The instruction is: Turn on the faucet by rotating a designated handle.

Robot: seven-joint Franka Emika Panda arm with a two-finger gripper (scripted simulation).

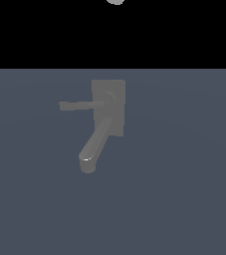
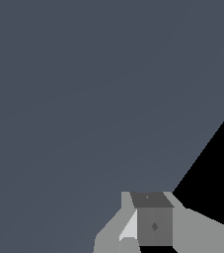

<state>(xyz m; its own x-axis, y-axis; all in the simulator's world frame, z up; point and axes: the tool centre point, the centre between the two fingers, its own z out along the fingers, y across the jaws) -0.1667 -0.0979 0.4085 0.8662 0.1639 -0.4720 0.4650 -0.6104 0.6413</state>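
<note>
A: What's in the exterior view?

B: A matte grey faucet (image 1: 107, 117) w/ a rectangular base block, lying on a flat slate-blue table (image 1: 184, 189). Its thick rounded spout (image 1: 93, 147) angles down toward that view's left. The thin straight grey rod handle (image 1: 82, 105) juts from a round hub on the block, pointing to that view's left. A pale bit of robot (image 1: 116, 1) shows at the top edge, well apart from the faucet.

A: Any writing or brand?

B: None legible.

A: The jaws?

B: In the wrist view only grey gripper (image 2: 150, 225) parts show over bare table; can't tell if the jaws are spread or pressed together.
</note>
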